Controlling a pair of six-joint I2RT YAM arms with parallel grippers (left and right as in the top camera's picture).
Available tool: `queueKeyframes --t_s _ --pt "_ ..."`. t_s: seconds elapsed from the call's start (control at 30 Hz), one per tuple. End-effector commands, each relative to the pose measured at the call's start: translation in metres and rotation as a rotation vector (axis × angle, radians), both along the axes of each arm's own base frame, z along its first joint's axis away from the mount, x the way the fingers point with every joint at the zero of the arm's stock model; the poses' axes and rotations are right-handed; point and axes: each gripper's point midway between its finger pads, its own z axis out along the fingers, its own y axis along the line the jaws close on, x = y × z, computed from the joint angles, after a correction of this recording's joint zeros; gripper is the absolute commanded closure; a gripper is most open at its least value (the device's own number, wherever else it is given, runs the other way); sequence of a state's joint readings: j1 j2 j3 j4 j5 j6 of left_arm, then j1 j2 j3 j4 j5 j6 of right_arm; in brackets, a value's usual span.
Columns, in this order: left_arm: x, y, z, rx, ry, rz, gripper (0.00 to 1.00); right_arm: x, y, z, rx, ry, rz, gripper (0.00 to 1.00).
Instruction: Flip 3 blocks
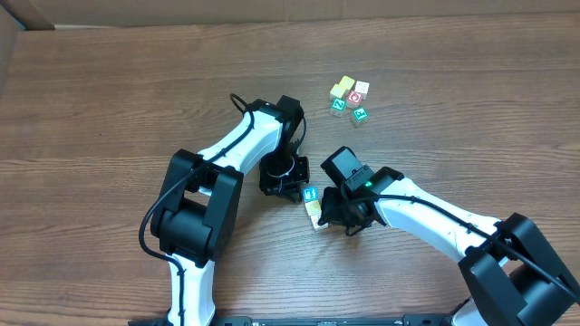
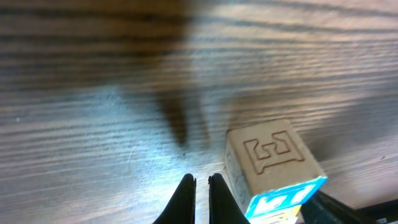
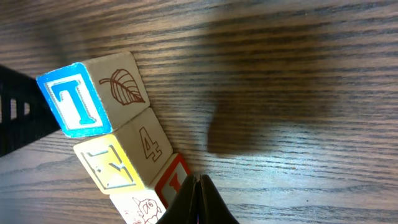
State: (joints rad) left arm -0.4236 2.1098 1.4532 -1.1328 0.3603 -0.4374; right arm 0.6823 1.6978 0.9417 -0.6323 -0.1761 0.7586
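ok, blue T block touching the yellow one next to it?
Touching. Right wrist view: blue T block sits flush against the yellow block, no gap along their shared edge.

Brown wood-grain table [image 1: 109, 100], evenly lit; cardboard wall [image 1: 272, 7] behind.

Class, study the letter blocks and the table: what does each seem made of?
Blocks: likely pale wood, matte, with engraved pictures and painted letter faces. Table: wood or wood-look laminate; streaky dark grain, slight sheen.
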Motion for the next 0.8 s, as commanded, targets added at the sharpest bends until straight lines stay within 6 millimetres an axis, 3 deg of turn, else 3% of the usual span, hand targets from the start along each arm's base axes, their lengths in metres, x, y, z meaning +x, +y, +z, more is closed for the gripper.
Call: queueKeyframes --t_s 0.0,0.33,0.77 --pt "-0.007 0.001 0.003 0.001 0.013 -0.027 0.96 0.004 0.003 0.001 -0.004 -0.013 0.003 0.96" --pt "-0.019 -0.011 0.006 -0.022 0.039 -0.066 0.96 0.003 0.002 0.001 -0.004 -0.012 0.003 0.96" --pt "-0.017 -0.019 0.004 -0.052 0.026 -0.067 0.96 0.003 0.002 0.001 -0.004 -0.012 0.003 0.96"
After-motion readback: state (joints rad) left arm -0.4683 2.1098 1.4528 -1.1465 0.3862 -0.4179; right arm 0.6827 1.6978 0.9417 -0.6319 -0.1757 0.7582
